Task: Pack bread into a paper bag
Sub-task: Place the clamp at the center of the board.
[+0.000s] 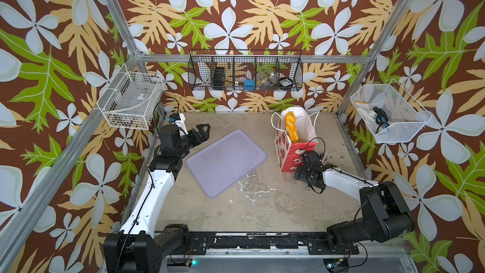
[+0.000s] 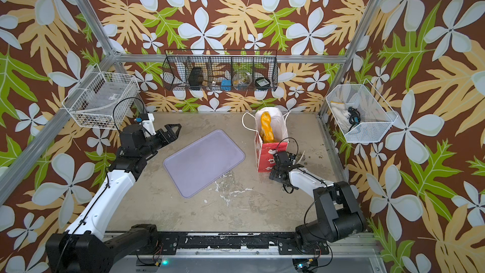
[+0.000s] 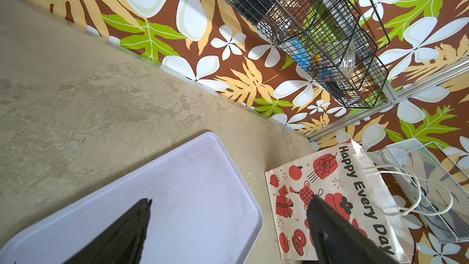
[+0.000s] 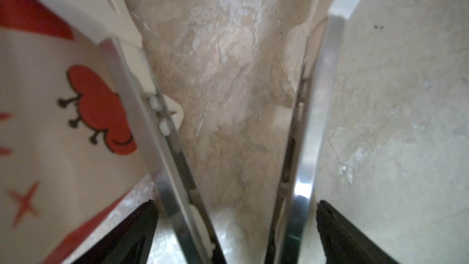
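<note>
Worktop [image 1: 262, 206]: mottled beige surface filling the lower middle of both top views, an arm at either lower corner.
Tray [image 1: 225, 162]: flat lavender rectangle at centre; no bread shows on it.
Bag [image 1: 288, 158]: upright, right of centre near the back wall. It is red and white printed outside and white inside, its mouth open and its cord handles loose.
Bread [image 1: 291, 126]: one long orange braid stands on end inside the bag's mouth. No other piece is in sight, and any deeper in the bag would be hidden.
Left end effector [image 3: 232, 199]: fingers spread, holding nothing, above the tray's upper left corner.
Right end effector [image 4: 236, 201]: low on the worktop just right of the bag's foot, its black fingers spread wide.
Tongs [image 4: 324, 85]: two metal arms lie along the inner sides of those fingers and gape, with nothing between them. I cannot tell whether they touch the bag.
Step in hand: packing looks finished or nearly so, judging by the bare tray.
Next move: probably lifting the right arm away gently, without snagging a handle or tipping the light bag.
</note>
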Controlling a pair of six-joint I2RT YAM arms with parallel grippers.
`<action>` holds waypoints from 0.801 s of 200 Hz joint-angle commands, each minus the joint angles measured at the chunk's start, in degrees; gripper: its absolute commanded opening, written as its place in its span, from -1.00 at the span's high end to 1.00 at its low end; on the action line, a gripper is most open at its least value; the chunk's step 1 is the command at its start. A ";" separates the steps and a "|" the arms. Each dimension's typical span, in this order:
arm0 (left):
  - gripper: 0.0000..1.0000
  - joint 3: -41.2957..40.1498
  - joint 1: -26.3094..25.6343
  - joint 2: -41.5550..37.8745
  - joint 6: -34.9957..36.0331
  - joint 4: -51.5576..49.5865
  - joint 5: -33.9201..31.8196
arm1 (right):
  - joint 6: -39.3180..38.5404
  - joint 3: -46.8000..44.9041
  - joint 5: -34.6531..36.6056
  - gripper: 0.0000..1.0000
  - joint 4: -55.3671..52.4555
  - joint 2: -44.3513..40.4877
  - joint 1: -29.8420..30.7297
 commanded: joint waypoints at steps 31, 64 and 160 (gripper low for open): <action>-0.99 1.35 0.03 0.84 0.80 -0.12 0.22 | -1.05 5.44 1.53 -0.99 -9.33 -12.46 0.23; -0.99 1.92 0.03 0.30 0.36 -0.31 -3.57 | -1.02 10.07 9.86 -0.99 -15.45 -22.92 1.25; -1.00 -21.40 0.05 -2.97 18.63 29.66 -37.39 | -34.40 -31.52 27.47 -0.99 67.03 -29.23 -0.31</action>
